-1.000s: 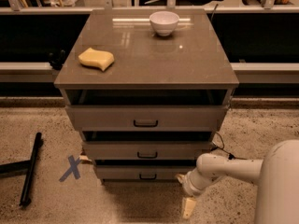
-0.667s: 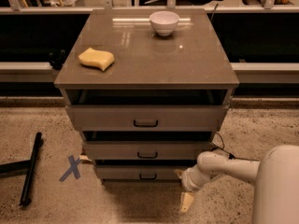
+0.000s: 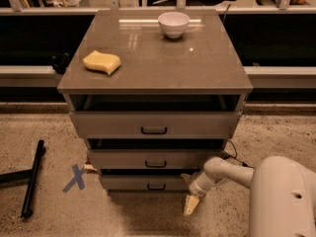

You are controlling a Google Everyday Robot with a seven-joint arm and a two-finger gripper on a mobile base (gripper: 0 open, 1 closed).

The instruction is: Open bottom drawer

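Note:
The bottom drawer (image 3: 148, 182) is the narrowest, lowest grey-beige front of the cabinet, with a small black loop handle (image 3: 156, 186) at its centre. It stands slightly recessed under the middle drawer (image 3: 155, 159). My gripper (image 3: 191, 205) hangs low at the cabinet's lower right corner, pointing down toward the floor, to the right of the bottom drawer's handle and apart from it. My white arm (image 3: 224, 171) reaches in from the lower right.
The top drawer (image 3: 154, 125) is the widest front. On the cabinet top (image 3: 197, 63) lie a yellow sponge (image 3: 101, 62) and a white bowl (image 3: 173, 23). A black bar (image 3: 31, 179) and a blue X mark (image 3: 75, 177) lie on the speckled floor at left.
My gripper has shifted a little to the left, toward the lower right corner of the cabinet. The drawers have not moved.

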